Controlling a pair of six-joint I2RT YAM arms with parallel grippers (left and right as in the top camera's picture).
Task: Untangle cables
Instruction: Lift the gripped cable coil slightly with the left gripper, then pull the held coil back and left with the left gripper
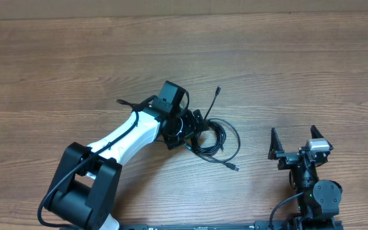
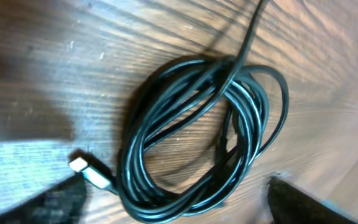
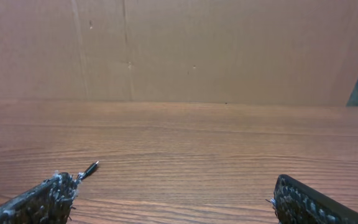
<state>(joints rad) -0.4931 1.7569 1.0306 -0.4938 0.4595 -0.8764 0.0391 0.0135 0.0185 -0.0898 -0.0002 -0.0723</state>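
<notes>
The cables (image 1: 217,137) lie just right of the overhead frame's centre on the bench (image 1: 286,64), wound into 1 tight coil. At least 3 ends trail free, among them 1 toward the top and 1 with a silver plug (image 1: 235,168) toward the bottom. I judge the untangling barely begun: every loop needs separating. The left claw (image 1: 195,128) hangs over the coil's left edge, fingers apart, gripping nothing. The right claw (image 1: 297,142) sits at lower right, spread wide and empty. How many cords form the coil is hard to tell, and the left arm (image 1: 133,131) hides its left part.

No readable text, label, brand or number; neither on the cables (image 2: 131,155) nor on the table (image 1: 299,64).
</notes>
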